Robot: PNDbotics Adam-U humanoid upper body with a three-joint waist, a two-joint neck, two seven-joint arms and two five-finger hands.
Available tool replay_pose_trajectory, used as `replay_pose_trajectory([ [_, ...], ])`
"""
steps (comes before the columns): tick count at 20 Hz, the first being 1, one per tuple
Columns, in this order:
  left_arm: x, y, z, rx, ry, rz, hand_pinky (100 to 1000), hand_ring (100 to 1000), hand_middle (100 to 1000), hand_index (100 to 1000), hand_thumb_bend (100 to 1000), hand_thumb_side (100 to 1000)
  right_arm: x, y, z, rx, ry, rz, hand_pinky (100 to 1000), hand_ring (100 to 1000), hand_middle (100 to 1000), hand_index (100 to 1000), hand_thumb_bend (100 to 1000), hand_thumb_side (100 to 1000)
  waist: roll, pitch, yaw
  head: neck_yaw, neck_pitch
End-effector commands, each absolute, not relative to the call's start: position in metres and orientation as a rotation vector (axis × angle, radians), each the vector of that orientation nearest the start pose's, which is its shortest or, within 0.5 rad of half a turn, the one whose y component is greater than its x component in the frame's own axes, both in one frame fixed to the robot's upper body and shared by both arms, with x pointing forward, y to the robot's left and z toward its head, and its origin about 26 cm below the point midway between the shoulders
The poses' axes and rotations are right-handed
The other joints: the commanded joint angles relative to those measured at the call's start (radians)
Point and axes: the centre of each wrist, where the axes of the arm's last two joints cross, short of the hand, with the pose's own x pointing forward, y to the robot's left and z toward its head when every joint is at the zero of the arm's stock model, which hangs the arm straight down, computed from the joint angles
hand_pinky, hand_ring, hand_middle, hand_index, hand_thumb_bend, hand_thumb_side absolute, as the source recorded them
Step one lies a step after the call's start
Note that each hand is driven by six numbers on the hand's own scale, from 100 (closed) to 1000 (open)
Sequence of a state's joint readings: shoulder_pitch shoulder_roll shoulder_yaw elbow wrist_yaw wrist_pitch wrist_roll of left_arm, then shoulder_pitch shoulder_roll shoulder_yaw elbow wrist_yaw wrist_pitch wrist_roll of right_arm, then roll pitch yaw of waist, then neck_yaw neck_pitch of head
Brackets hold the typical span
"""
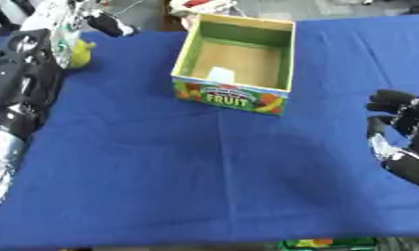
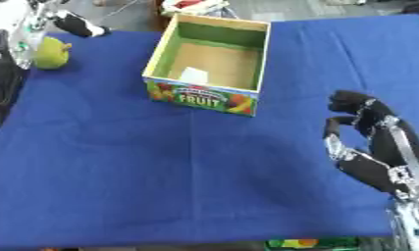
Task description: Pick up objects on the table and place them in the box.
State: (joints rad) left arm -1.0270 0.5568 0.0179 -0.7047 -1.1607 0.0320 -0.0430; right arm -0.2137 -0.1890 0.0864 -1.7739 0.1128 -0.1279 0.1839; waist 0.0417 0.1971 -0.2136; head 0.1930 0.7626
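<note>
Over at the far left corner, much is hard to read. The left arm (image 1: 19, 98) runs up the table's edge and fills that side, and the left hand (image 2: 71, 23) at its end is mostly lost among pale clutter past the table; only a black-and-white finger or thumb shows clearly, pointing toward the box, so I cannot tell whether that hand is spread or curled. Just beside it, on the blue cloth (image 1: 178, 166), sits a yellow-green fruit (image 2: 51, 52) with a small stem end, rather like a pear. In the left eye view the arm covers part of it; the right eye view shows it whole. It lies just below the visible fingertip, and I cannot tell whether the two touch.

Toward the middle at the far side stands the open cardboard box (image 1: 234, 93), green inside its walls, with a fruit picture and the word FRUIT on its near face. A small white thing (image 1: 221, 74) lies on its brown floor near the front wall; its shape is unclear.

At the right, well apart from the fruit and the box, the right hand (image 2: 371, 142) hangs over the cloth with fingers half bent and thumb apart, holding nothing. Its wrist runs off the lower right edge.
</note>
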Motion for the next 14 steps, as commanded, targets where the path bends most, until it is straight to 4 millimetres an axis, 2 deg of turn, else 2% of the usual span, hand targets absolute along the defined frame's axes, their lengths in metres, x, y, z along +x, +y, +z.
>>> replay_pose_trajectory([
  [1,0.480,0.397,0.221,1.509,-1.105,-0.925,730,696,743,843,617,332,0.316,-0.237,0.112,-0.011,-2.064,0.573,735,794,756,824,100,106,-0.001,-0.012,-0.002,-0.001,-0.014],
  [5,0.478,0.412,0.202,1.527,-1.024,-0.838,729,699,744,843,605,313,0.317,-0.237,0.113,-0.010,-2.067,0.576,735,794,756,824,100,108,0.000,-0.002,-0.012,0.000,-0.021],
  [14,0.470,0.429,0.188,1.599,-0.946,-0.682,703,670,725,836,543,248,0.318,-0.237,0.115,-0.011,-2.073,0.576,735,794,756,824,100,113,0.000,0.014,-0.019,0.002,-0.027],
])
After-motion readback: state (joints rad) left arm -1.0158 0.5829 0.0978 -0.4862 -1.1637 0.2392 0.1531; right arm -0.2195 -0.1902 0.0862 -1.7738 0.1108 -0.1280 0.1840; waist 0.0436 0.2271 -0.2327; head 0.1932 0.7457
